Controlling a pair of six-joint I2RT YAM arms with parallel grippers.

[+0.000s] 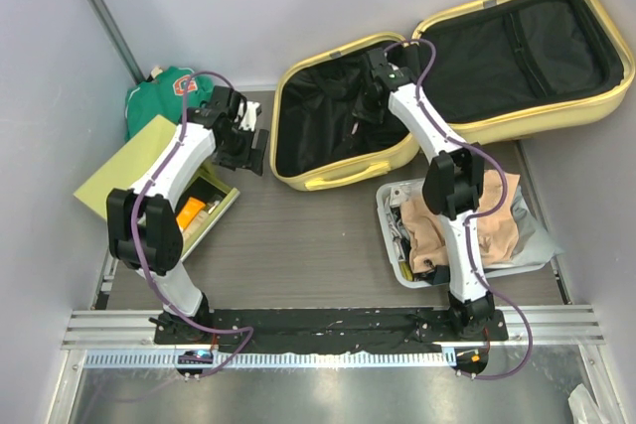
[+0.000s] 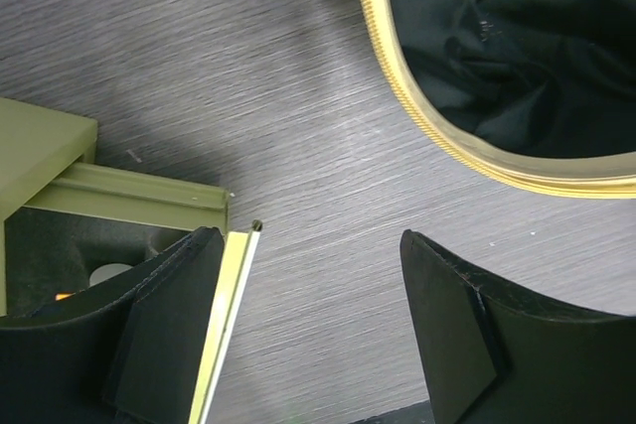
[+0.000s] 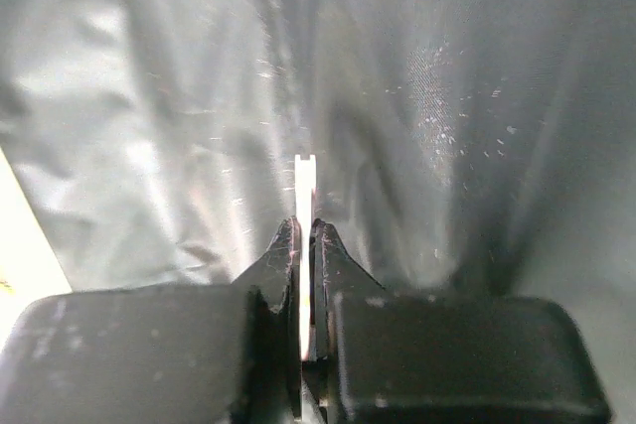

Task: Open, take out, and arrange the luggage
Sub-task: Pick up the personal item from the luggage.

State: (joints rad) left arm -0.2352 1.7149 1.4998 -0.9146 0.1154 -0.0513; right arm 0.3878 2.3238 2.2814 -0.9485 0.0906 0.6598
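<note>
The desk (image 1: 308, 235) is dark grey with a fine wood grain. At its back the pale yellow luggage (image 1: 343, 174) lies open, black lining up. A yellow-green box (image 1: 129, 171) sits along the left edge, with a green garment (image 1: 159, 96) bunched in the back left corner behind it. Near the front right stands a white bin (image 1: 384, 208) of clothes.

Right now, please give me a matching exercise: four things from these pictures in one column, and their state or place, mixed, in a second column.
1 luggage
2 left gripper
3 right gripper
4 yellow-green box

A open, above the table
B shut on a white tab
C lying open, black lining showing
D at the left side of the table

Pairs: 1-C, 2-A, 3-B, 4-D
</note>
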